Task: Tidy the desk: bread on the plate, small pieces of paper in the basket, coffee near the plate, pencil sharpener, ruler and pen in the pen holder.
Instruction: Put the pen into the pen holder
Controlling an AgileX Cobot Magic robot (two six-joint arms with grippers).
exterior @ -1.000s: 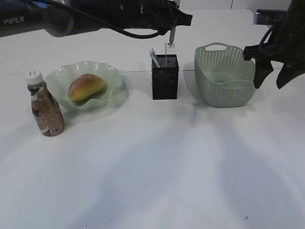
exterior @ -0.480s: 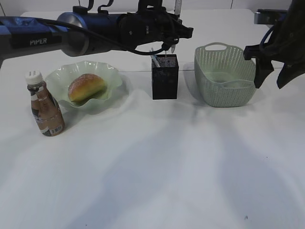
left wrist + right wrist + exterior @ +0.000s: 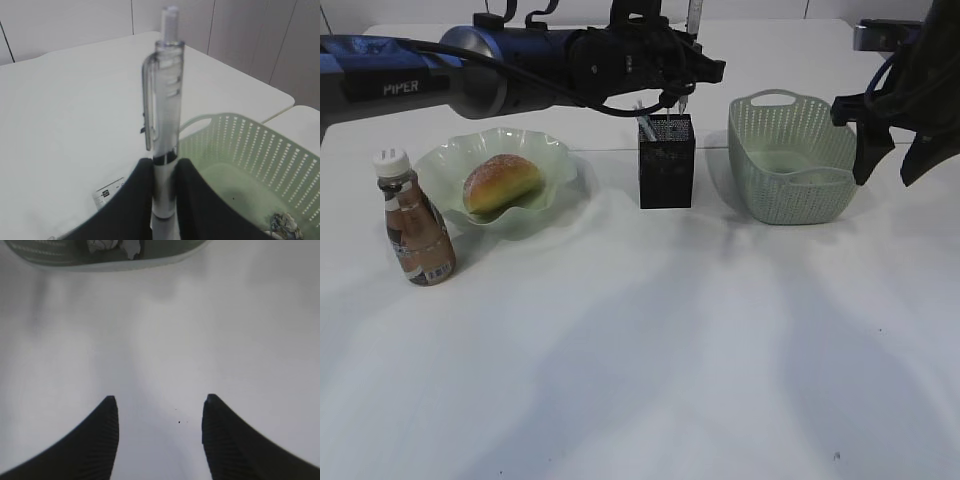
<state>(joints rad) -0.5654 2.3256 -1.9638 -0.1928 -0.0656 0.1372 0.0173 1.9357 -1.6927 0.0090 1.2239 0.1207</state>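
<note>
Pen (image 3: 165, 125): a clear-barrelled click pen with a clip. It stands upright in the left tool (image 3: 164, 197), which pinches its lower barrel just under the dark band. In the exterior view it hangs at 12 o'clock over the holder (image 3: 666, 175), its tip just clear of the mouth.

The surface (image 3: 640, 350) is plain white. The basket (image 3: 790, 190) sits at 3 o'clock of the holder, with crumpled paper (image 3: 285, 223) lying in its bottom. The plate (image 3: 555, 160) is at 9 o'clock of the holder and carries the bread (image 3: 500, 183). The coffee (image 3: 417, 225) stands just beside the plate, at about 8 o'clock of it. A pale item (image 3: 644, 122) pokes from the holder's mouth at its 10 o'clock corner. I cannot tell what it is.

The right tool (image 3: 160, 407) is spread and holds nothing. It hovers over bare surface at the basket's 3 o'clock side.

As a judgement, the pen is light and stiff, and its smooth round plastic barrel is likely slippery, so it could swivel or slide between the pads. The present hold is low on the barrel, away from the clip, which seems sound because it leaves the tip free to enter first. The holder looks light and its mouth is narrow, so a straight drop towards the 4 o'clock corner, away from the pale item, should keep the pen from catching the mesh edge or tipping the box.
</note>
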